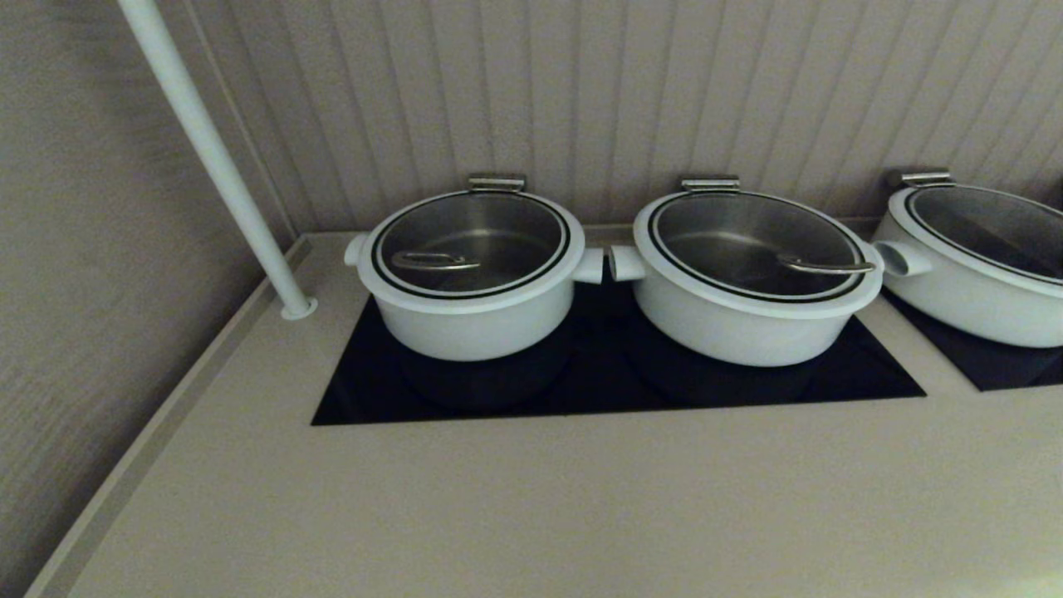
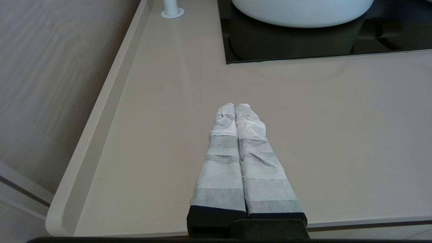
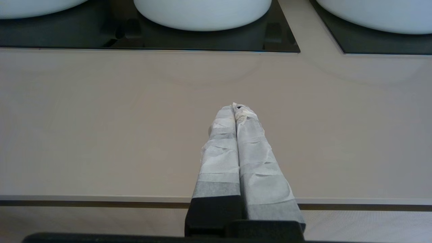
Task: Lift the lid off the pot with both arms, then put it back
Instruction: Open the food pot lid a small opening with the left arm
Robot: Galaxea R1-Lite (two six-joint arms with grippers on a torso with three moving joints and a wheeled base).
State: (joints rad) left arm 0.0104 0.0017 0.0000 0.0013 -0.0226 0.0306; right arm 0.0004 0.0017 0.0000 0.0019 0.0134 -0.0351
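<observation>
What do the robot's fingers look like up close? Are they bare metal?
No bare metal shows. Each gripper, left and right, has two long tapering fingers wrapped in crinkled white and grey tape bands, rising from a black base. No cables or markings are in view.

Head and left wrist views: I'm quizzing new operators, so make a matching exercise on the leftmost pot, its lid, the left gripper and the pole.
1 lid
2 pot
3 left gripper
4 white pole

a shut, over the counter
b on the black cooktop
c covering the pot
d slanting up from the counter

Pairs: 1c, 2b, 3a, 4d.
Right gripper: shut too.
</observation>
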